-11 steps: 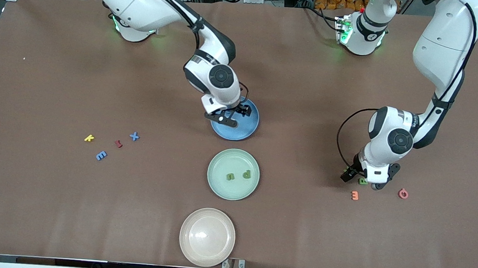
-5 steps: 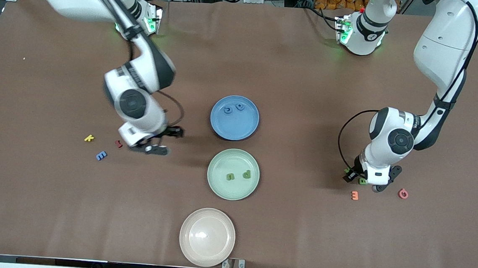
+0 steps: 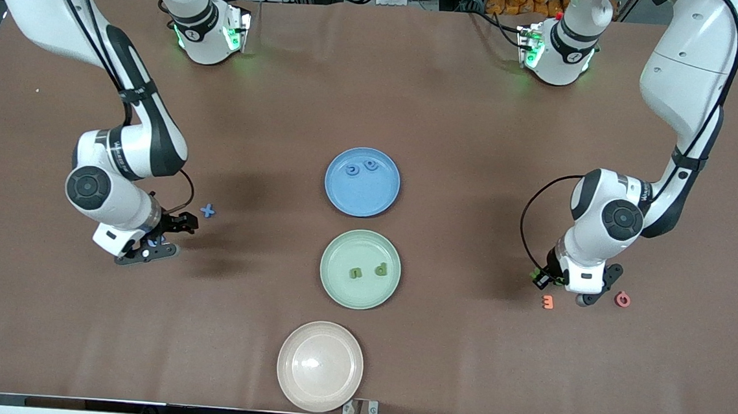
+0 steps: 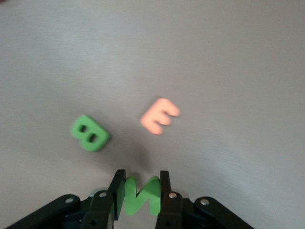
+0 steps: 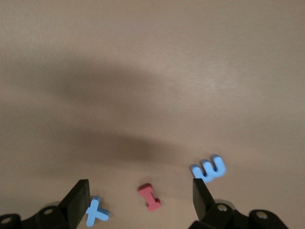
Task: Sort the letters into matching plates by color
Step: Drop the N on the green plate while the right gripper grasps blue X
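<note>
Toward the left arm's end of the bench, lower half of the frame: left end effector (image 4: pixel 140 185) down at the surface, jaws clamped together on a green letter (image 4: pixel 141 199). Second green letter (image 4: pixel 90 134) and an orange letter (image 4: pixel 160 116) lie loose just beside; a pink one (image 3: pixel 622 299) is close by.

Risk, left: foam piece is pinched by its edges only. A quick lift or swing may twist it out and drop it short of the green plate (image 3: pixel 337 290), centre of frame, which holds two green letters.

Toward the right arm's end, mid-height of frame: right end effector (image 5: pixel 139 193) low over a small cluster, jaws wide apart, holding nothing. Between them lies a red letter (image 5: pixel 150 196). A blue cross-shaped letter (image 5: pixel 96 211) sits by one finger and another blue letter (image 5: pixel 208 168) by the other.

Risk, right: closing from here would likely catch the red piece, or nudge a blue one aside. Wrong colour for the blue plate (image 3: pixel 342 200), upper centre, which carries two blue letters. Needs re-centring on one blue letter.

Beige plate (image 3: pixel 318 385), bottom centre, not involved.
</note>
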Robot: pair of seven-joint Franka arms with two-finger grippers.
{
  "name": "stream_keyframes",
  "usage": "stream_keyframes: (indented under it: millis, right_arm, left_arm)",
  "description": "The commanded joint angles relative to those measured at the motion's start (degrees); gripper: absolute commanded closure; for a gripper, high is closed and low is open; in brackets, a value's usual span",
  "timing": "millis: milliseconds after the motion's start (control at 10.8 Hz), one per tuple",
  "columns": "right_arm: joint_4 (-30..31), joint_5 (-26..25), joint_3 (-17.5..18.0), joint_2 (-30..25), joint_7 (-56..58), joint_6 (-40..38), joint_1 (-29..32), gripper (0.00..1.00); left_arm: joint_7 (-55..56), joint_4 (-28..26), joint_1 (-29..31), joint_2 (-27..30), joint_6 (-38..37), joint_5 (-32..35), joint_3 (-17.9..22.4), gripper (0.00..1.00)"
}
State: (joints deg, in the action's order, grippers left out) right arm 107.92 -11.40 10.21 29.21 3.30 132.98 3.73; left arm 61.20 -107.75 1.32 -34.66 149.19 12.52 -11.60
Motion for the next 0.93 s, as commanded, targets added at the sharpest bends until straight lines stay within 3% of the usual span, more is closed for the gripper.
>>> stream_keyframes:
  millis: [0,278,463,833]
  right_arm:
    - [2.5,1.1,0.8,1.0,12.7,1.4,-1.3,0.17]
    - [6.2,1.2,3.1,0.8,16.3,1.4,-0.9,0.24]
    - [8.1,1.2,4.0,0.1,16.3,1.5,-0.9,0.27]
    - [12.5,0.3,5.4,-0.9,17.2,6.4,0.6,0.28]
  left_arm:
    - [7.2,4.5,-5.0,-0.9,-0.4,1.0,-0.7,1.0]
    - [15.1,12.7,-13.7,-4.9,-0.3,1.0,-0.7,1.0]
    - [16.8,15.4,-18.9,-7.3,0.7,1.0,-0.7,1.0]
    - [20.0,18.5,-28.4,-11.1,13.8,-0.1,0.1,1.0]
